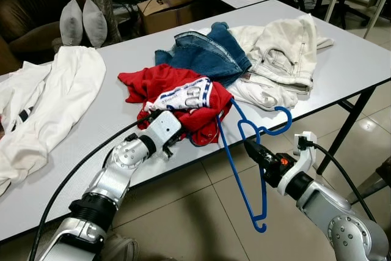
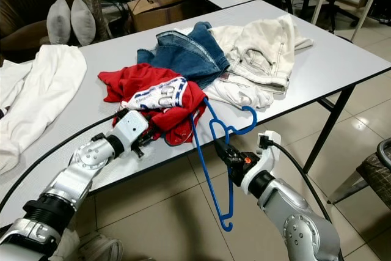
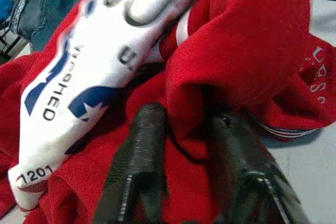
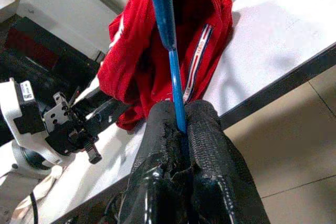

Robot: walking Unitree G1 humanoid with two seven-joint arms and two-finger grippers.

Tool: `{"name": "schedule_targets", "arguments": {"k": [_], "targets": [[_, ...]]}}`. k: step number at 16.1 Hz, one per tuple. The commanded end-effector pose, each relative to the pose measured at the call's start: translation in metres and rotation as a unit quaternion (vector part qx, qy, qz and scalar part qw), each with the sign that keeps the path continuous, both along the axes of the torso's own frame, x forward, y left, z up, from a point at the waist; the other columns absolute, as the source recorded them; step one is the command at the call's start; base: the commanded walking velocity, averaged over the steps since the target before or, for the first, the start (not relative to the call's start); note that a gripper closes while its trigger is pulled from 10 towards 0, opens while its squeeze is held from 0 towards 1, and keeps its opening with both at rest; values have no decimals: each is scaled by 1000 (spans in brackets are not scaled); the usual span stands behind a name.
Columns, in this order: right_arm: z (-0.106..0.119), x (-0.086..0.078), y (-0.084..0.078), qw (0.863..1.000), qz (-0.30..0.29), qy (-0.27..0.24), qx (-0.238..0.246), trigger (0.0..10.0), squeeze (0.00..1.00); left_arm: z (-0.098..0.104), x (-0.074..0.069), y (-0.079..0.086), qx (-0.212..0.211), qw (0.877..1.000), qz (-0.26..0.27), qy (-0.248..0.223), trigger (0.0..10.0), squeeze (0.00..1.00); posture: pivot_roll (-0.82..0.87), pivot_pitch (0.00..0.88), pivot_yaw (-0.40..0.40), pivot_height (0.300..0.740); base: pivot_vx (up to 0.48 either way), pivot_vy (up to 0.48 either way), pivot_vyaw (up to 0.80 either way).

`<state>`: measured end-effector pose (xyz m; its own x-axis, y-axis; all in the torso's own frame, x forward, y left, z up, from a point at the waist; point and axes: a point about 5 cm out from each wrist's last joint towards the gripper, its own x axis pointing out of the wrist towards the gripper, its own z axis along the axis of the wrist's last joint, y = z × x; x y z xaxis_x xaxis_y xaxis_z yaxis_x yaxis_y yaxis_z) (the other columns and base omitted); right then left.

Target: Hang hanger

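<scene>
From the head, you see your right pincer (image 1: 249, 145) clenched on the blue hanger (image 1: 244, 169), which hangs off the bench (image 1: 360, 65) edge beside the red shirt (image 1: 177, 99). Your left wrist shows the left pincer (image 3: 184, 145) spread, pressed into red cloth. Your right wrist shows fingers (image 4: 207, 140) gripping the hanger's bar.
</scene>
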<state>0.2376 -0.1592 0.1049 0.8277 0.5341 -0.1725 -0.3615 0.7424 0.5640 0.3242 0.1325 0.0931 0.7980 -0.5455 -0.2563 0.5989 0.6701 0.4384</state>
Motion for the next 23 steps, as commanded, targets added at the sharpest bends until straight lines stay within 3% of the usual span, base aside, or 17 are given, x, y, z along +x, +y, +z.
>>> {"name": "schedule_targets", "arguments": {"k": [1, 14, 17, 18, 19, 23], "targets": [[5, 1, 1, 1000, 4, -10, 5, 10000, 0, 6, 4, 4, -1, 1000, 7, -16, 0, 0, -205, 0, 148, 740, 0, 0, 0], [3, 3, 1, 1000, -1, -9, 4, 10000, 0, 15, 4, 2, -72, 997, -23, -16, 0, 0, -205, 0, 154, 740, 0, 0, 0], [5, 4, 0, 1000, -7, -15, 13, 10000, 0, 30, 7, 6, -123, 991, -52, -9, 0, 0, -203, 0, 156, 740, 0, 0, 0], [9, 6, 0, 999, -11, -25, 34, 10000, 0, 41, 6, 9, -150, 985, -89, -4, 0, 0, -198, 0, 154, 740, 0, 0, 0], [14, 8, 0, 997, -13, -36, 63, 10000, 0, 49, 5, 15, -147, 982, -119, 8, 0, 0, -194, 0, 154, 740, 0, 0, 0], [18, 17, -4, 988, -17, -48, 144, 10000, 0, 70, 6, 35, -127, 978, -158, 50, 0, 0, -176, 0, 153, 740, 0, 0, 0]]}}
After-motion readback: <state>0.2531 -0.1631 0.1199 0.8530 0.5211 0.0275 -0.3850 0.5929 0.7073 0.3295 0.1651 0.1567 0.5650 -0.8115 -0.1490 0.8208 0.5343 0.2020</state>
